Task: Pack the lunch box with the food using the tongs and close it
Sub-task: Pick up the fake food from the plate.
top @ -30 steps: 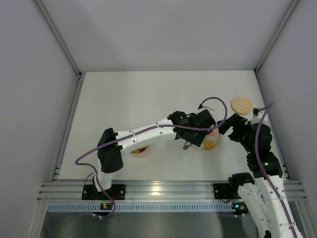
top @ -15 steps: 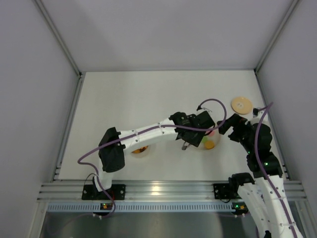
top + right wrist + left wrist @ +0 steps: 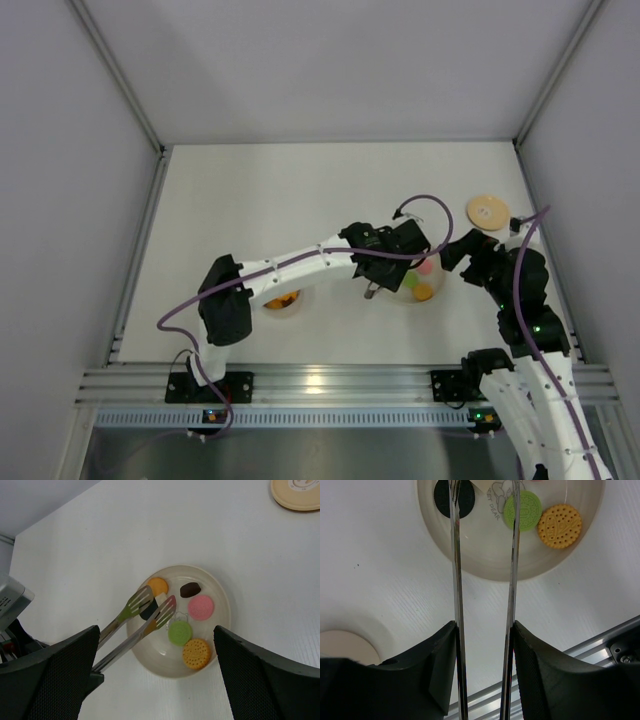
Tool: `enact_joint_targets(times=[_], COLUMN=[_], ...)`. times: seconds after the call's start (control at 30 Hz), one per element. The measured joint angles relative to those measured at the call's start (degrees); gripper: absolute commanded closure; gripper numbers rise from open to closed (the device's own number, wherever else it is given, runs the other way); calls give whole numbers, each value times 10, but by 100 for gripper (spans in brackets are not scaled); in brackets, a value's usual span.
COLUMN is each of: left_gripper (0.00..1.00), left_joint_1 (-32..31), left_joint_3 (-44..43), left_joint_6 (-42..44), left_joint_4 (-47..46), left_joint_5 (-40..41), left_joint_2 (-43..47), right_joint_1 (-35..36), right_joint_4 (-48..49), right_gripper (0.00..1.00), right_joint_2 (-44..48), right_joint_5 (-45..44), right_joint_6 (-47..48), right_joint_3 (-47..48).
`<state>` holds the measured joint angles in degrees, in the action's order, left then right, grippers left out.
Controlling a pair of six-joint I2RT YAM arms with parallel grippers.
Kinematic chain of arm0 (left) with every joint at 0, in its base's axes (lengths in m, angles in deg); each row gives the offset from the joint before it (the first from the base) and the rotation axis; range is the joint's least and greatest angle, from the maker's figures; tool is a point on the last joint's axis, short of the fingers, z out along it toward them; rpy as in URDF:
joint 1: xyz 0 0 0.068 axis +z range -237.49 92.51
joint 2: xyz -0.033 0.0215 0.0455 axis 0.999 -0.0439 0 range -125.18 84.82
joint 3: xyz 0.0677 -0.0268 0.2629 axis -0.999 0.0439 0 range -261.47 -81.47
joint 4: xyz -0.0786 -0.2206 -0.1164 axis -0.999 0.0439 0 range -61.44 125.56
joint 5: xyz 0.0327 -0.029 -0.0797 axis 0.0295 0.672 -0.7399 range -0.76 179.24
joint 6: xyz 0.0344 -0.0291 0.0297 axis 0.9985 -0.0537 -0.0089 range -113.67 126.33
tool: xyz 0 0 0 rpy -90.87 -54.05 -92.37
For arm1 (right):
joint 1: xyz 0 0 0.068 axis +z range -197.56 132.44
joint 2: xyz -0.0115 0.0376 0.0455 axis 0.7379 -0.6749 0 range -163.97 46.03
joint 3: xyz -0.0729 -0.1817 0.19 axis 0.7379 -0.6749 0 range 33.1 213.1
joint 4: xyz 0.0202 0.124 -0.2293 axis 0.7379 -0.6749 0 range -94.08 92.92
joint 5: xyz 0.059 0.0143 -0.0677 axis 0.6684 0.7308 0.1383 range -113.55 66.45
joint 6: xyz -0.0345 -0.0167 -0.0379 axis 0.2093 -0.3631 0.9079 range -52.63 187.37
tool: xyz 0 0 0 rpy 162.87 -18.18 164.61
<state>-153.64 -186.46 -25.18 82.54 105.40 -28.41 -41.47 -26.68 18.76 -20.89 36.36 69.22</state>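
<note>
My left gripper (image 3: 484,626) is shut on the tongs (image 3: 456,570), one finger pressing on each thin arm. The slotted tips (image 3: 165,611) hang spread over the pale plate (image 3: 225,622), either side of a black piece (image 3: 148,612). The plate also holds orange (image 3: 158,585), brown (image 3: 190,589), pink (image 3: 201,607), green (image 3: 179,632) and yellow biscuit (image 3: 196,653) food. The lunch box (image 3: 283,301), with an orange piece inside, sits left of the plate, partly under my left arm. Its wooden lid (image 3: 487,211) lies at the far right. My right gripper (image 3: 155,630) is open and empty, just right of the plate.
The aluminium rail (image 3: 320,382) runs along the table's near edge. Grey walls close in the table on the left, back and right. A purple cable (image 3: 425,205) loops above my left wrist.
My left arm has edged slightly left and away over the plate, with the tongs still held. The right arm has not moved.
</note>
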Motion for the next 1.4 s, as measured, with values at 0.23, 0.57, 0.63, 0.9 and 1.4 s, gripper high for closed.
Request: enact_joint_targets(times=[0.23,0.57,0.63,0.9,1.4], left_gripper=[49,50,51,54,62], left_joint_1=[9,12,12,12,12], left_joint_3=[0,0,0,0,0], left_joint_6=[2,3,4,8,13], left_joint_4=[-1,-9,-11,-13,-13], left_joint_5=[-1,-15,-18,-28,-36], left_joint_2=[-5,-19,-19,-19,-19], right_joint_1=[0,0,0,0,0], right_joint_4=[0,0,0,0,0], right_gripper=[5,5,5,5,5], right_joint_2=[-2,-2,-2,-2,-2], right_joint_5=[0,0,0,0,0], right_joint_6=[0,1,2,2,2], right_joint_3=[0,0,0,0,0])
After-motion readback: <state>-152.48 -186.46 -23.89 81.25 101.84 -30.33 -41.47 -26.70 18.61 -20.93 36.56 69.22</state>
